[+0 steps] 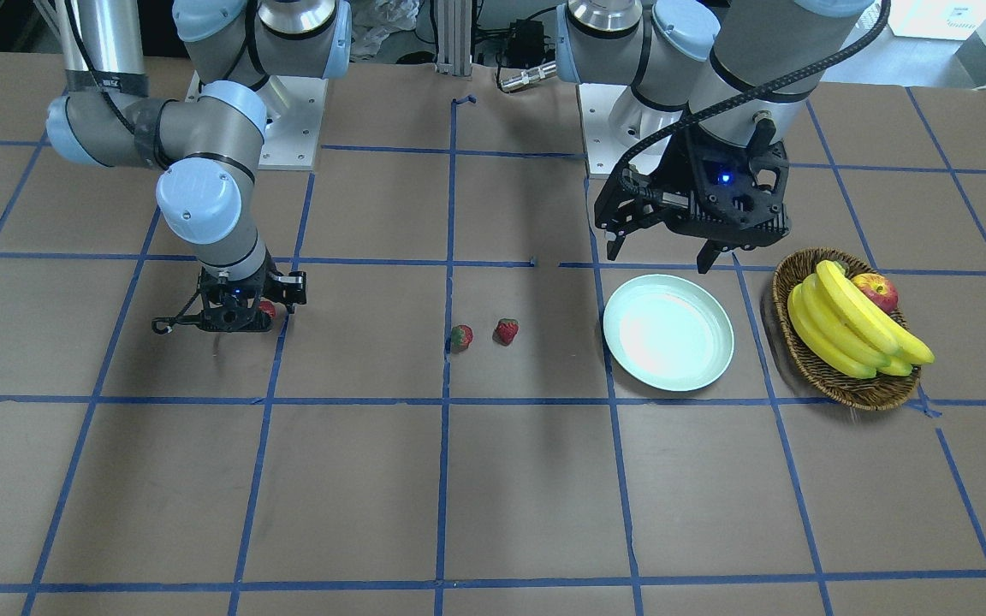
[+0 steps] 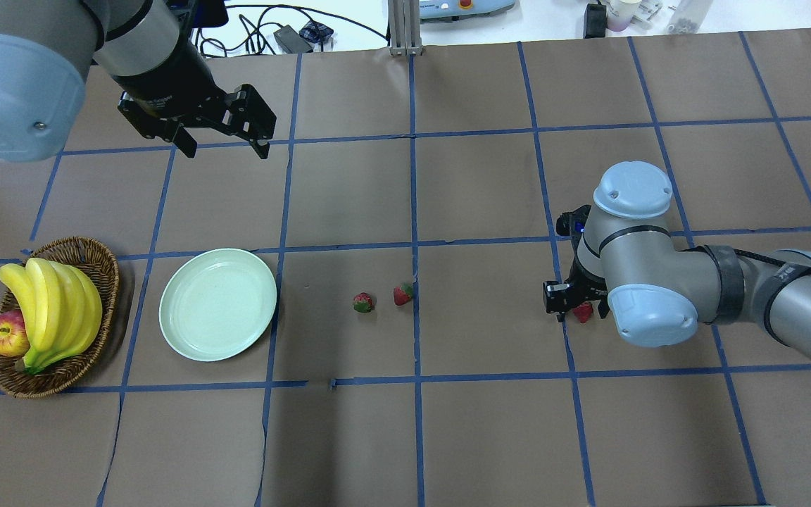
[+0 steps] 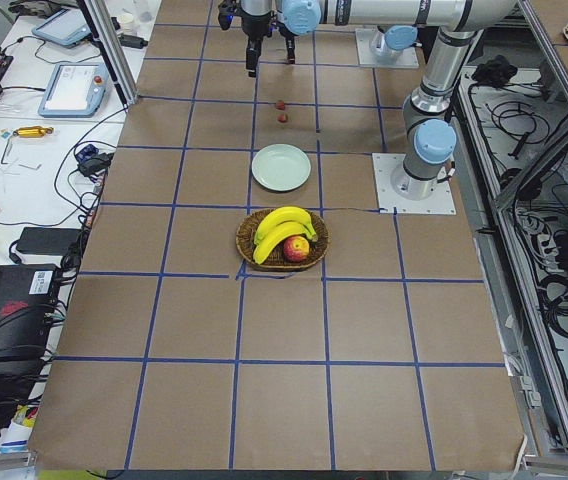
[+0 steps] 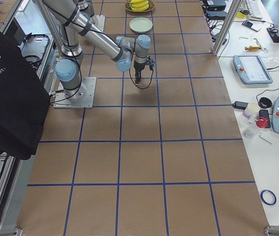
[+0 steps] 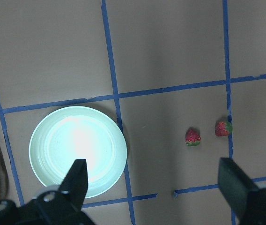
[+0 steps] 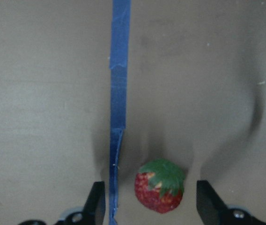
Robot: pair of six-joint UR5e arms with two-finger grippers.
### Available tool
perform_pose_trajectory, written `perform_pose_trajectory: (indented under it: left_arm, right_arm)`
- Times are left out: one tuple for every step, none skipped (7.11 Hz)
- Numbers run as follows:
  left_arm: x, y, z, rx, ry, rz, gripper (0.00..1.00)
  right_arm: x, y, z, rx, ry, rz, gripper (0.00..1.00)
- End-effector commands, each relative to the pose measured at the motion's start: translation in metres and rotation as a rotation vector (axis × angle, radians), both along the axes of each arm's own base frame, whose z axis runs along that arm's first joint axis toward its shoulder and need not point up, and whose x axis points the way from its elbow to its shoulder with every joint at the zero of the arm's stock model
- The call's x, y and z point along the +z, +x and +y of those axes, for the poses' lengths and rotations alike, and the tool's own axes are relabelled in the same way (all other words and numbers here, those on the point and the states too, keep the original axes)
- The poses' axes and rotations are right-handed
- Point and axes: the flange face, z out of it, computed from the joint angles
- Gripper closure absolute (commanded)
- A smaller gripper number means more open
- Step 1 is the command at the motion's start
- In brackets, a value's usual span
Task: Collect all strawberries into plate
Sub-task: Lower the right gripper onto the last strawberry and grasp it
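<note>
The pale mint plate [image 2: 217,303] lies empty on the table's left part, also in the left wrist view [image 5: 77,151]. Two strawberries [image 2: 362,303] [image 2: 403,293] lie side by side near the table's middle, right of the plate. A third strawberry [image 6: 160,186] lies between the open fingers of my right gripper [image 6: 151,204], which is low at the table [image 2: 569,304]. The fingers stand apart from the berry on both sides. My left gripper [image 2: 224,151] is open and empty, raised beyond the plate.
A brown wicker basket [image 2: 99,257] with a bunch of bananas [image 2: 53,303] and a red-yellow apple [image 2: 8,333] stands left of the plate. Blue tape lines cross the brown table. A person stands at the near left of the exterior right view [image 4: 7,83].
</note>
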Motion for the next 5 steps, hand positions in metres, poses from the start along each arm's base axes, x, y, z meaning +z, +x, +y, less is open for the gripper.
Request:
perform_pose_trajectory:
  left_arm:
    - [0.0, 0.0, 0.0, 0.001, 0.0, 0.0, 0.0]
    - [0.0, 0.0, 0.0, 0.001, 0.0, 0.0, 0.0]
    - [0.0, 0.0, 0.0, -0.001, 0.0, 0.0, 0.0]
    - [0.0, 0.0, 0.0, 0.001, 0.0, 0.0, 0.0]
    - [0.0, 0.0, 0.0, -0.001, 0.0, 0.0, 0.0]
  right_arm:
    - [-0.003, -0.001, 0.002, 0.005, 0.006, 0.002, 0.46]
    - [-0.002, -0.001, 0.001, 0.007, 0.005, 0.002, 0.79]
    - [-0.003, -0.001, 0.002, 0.007, 0.006, 0.002, 1.0]
    - [0.0, -0.001, -0.001, 0.004, -0.005, 0.003, 1.0]
    - [0.011, 0.002, -0.009, -0.017, -0.04, -0.008, 1.0]
